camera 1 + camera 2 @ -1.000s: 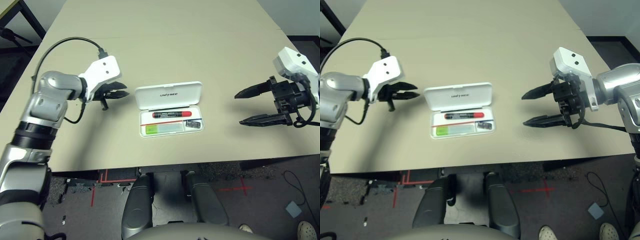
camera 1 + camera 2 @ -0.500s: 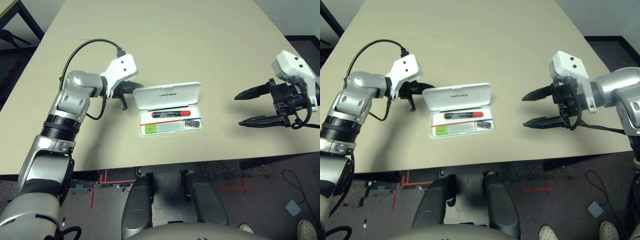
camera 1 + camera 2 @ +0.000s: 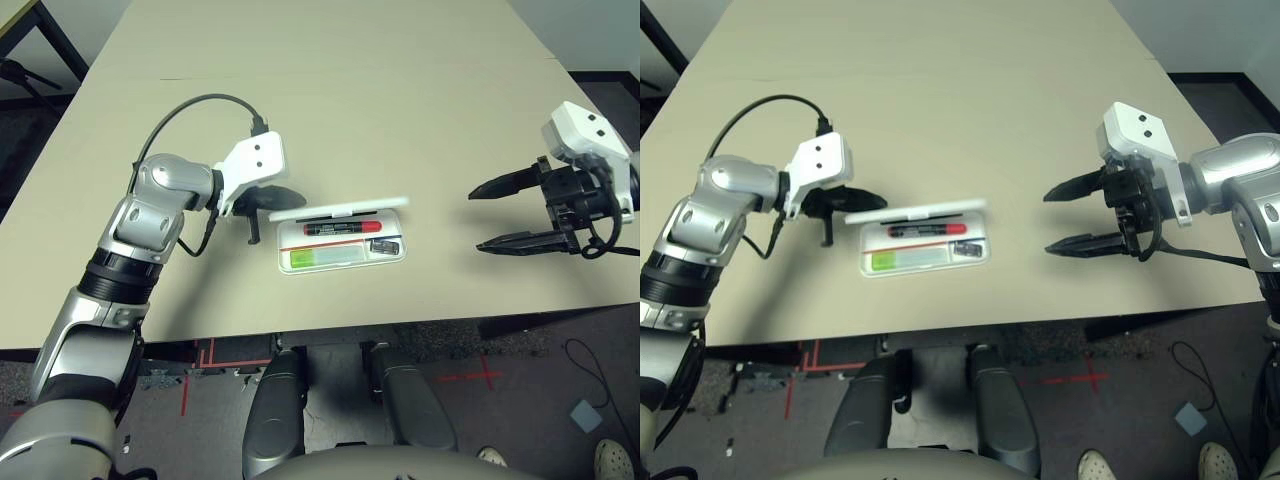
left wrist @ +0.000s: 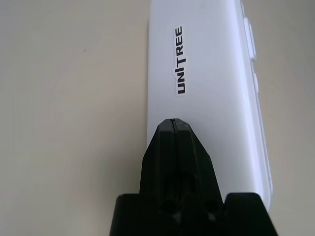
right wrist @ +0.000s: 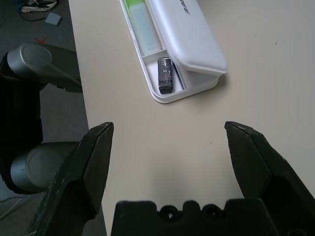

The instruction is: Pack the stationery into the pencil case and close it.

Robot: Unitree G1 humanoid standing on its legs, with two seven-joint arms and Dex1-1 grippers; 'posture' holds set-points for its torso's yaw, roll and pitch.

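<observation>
The white pencil case (image 3: 345, 262) lies at the middle of the table, its lid (image 3: 340, 210) raised about halfway over the tray and seen edge-on. In the tray lie the stationery: a red marker (image 3: 343, 227), a green-and-white bar (image 3: 325, 257) and a small dark block (image 3: 390, 247). My left gripper (image 3: 277, 197) is shut. Its tip (image 4: 173, 123) presses against the outer face of the lid (image 4: 206, 73), below the logo, at the case's left end. My right gripper (image 3: 477, 220) hangs open well to the right of the case (image 5: 197, 49), holding nothing.
A black cable (image 3: 190, 103) loops over my left arm. The table's front edge (image 3: 330, 335) runs close below the case. Bare tabletop (image 3: 330, 90) stretches behind the case and between it and the right gripper.
My left gripper has moved right to the case. The lid has swung up from lying flat open to standing partly over the tray. The right arm has stayed still.
</observation>
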